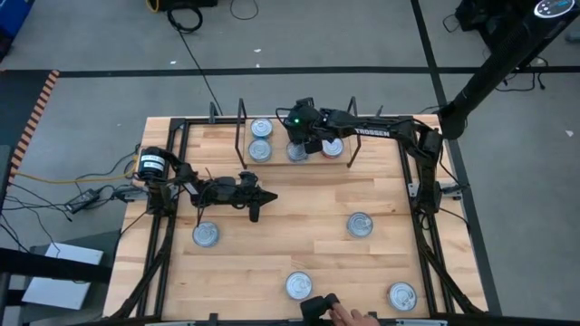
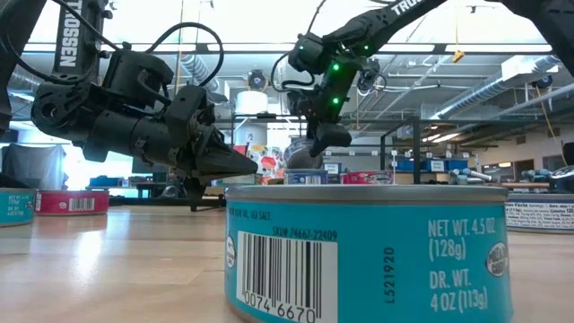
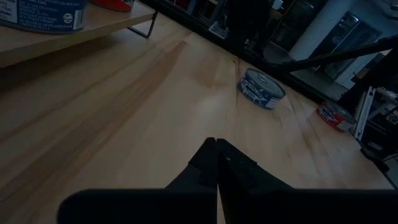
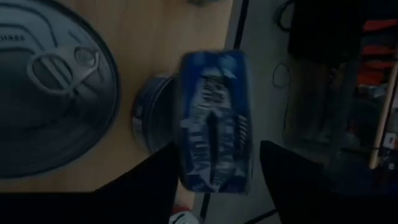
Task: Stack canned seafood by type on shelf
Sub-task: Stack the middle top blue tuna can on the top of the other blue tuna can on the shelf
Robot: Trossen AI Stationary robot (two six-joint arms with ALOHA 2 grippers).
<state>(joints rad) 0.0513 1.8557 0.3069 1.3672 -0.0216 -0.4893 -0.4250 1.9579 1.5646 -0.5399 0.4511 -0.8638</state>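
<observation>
Over the shelf (image 1: 272, 136) at upper centre of the high view: right gripper (image 1: 308, 145), fingers spread either side of a blue-labelled tin (image 4: 214, 121) turned on edge in the right wrist view; whether gripped or just let go, cannot tell, since gaps show beside the label. Below it on the shelf, another blue tin (image 4: 149, 121) and a large silver lid with pull tab (image 4: 53, 87) at that frame's left. On the shelf in the high view: 2 tins at left (image 1: 261, 129), 1 under the gripper (image 1: 297, 152), 1 red-rimmed at right (image 1: 333, 148). Left gripper (image 1: 256, 201) at centre-left above the table (image 1: 299, 226), clenched on nothing, waiting. Loose tins lower down: lower left (image 1: 206, 234), right of centre (image 1: 360, 225), bottom centre (image 1: 299, 286), bottom right (image 1: 402, 295); a person's hand (image 1: 343, 315) at bottom edge. Judged: rigid, fairly dense for size, slick metal lids and glossy labels, likely to roll if dropped on edge. Best hold across the side wall at opposite points, lid level, set squarely onto a matching tin.
</observation>
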